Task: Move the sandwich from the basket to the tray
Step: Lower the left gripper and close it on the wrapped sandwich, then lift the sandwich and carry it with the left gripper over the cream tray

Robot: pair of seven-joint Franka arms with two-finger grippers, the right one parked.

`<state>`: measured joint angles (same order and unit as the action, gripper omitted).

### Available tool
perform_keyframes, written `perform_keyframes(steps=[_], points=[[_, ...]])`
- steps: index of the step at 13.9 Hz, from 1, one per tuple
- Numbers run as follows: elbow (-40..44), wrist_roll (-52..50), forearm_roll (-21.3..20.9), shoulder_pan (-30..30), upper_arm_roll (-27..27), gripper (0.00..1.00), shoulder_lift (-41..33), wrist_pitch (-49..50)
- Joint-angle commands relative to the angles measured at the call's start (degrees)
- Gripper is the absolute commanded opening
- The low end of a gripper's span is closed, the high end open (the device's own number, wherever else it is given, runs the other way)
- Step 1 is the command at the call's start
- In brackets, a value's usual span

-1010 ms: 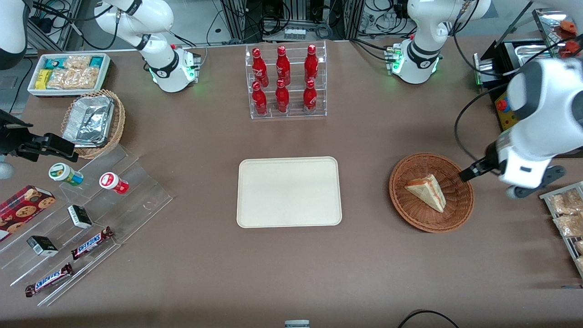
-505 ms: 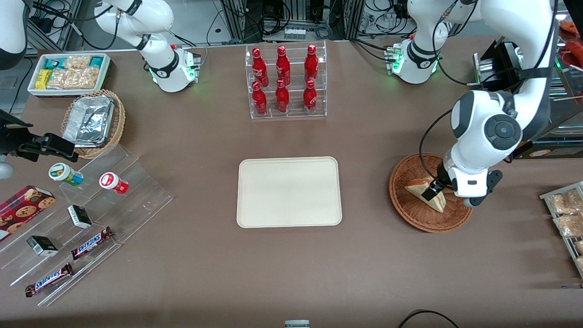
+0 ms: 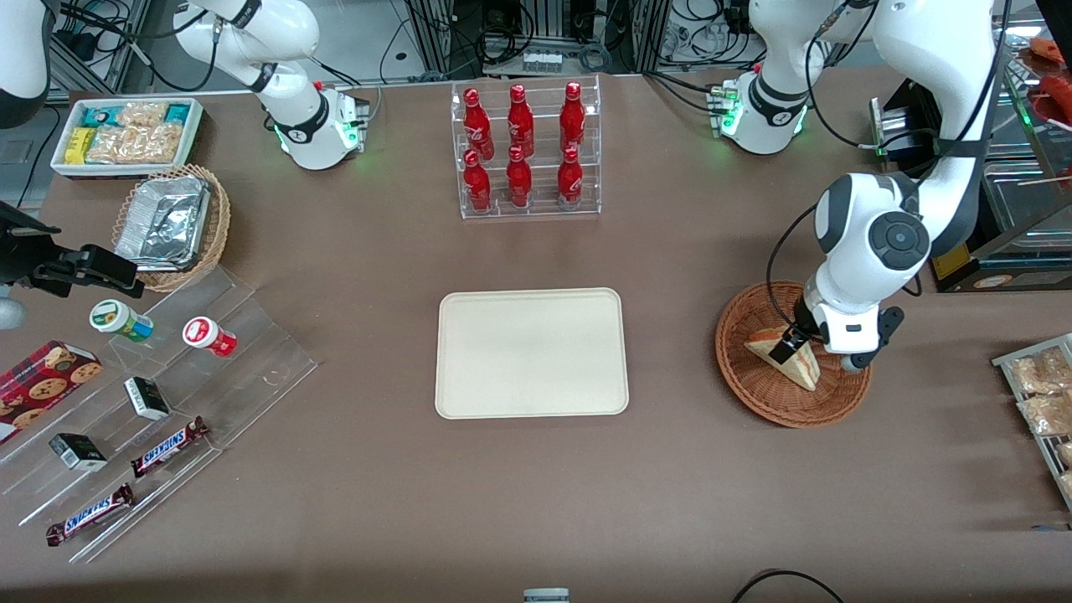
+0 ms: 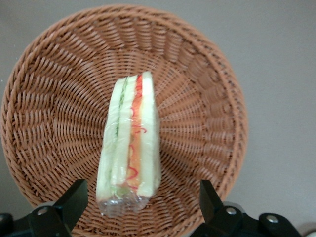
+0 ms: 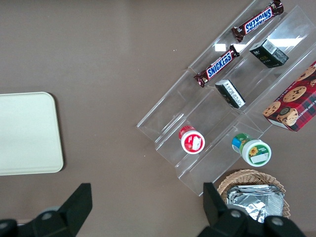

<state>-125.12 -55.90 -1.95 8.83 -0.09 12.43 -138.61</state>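
Observation:
The sandwich (image 3: pixel 781 354), a wrapped wedge of white bread with red and green layers, lies in the reddish-brown wicker basket (image 3: pixel 745 387) toward the working arm's end of the table. It also shows in the left wrist view (image 4: pixel 129 148), lying in the basket (image 4: pixel 207 113). My left gripper (image 3: pixel 796 342) hangs just above the sandwich, open, with one finger (image 4: pixel 73 200) on each side of its wide end and not touching it. The cream-white tray (image 3: pixel 531 353) lies bare at mid-table, beside the basket.
A clear rack of red bottles (image 3: pixel 523 151) stands farther from the front camera than the tray. A rack of snack bags (image 3: pixel 1038 394) lies beside the basket at the table's end. Stepped acrylic shelves with snacks (image 3: pixel 142 402) and a tan basket with foil (image 3: pixel 172 222) lie toward the parked arm's end.
My left arm has swung in from the table's end and come down over the basket; the gripper now hangs open just above the sandwich. The sandwich has not moved.

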Motion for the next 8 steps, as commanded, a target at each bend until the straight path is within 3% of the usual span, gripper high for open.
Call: perform_keyframes(steps=[1, 2, 4, 6, 7, 8], points=[[-0.48, -1.76, -1.73, 0.31, 0.09, 1.0, 2.07, -1.93], [-0.39, -1.85, -2.17, 0.31, 0.09, 0.99, 2.51, -2.36], [-0.13, -1.85, -2.35, 0.22, 0.18, 0.78, 3.22, -2.63], [0.49, -1.76, -2.35, -0.13, 0.27, 0.28, 3.13, -2.63], [0.66, -1.76, -2.35, -0.13, 0.27, 0.09, 3.22, -2.63], [0.67, -1.67, -2.44, -0.13, 0.27, 0.0, 3.13, -2.63]])
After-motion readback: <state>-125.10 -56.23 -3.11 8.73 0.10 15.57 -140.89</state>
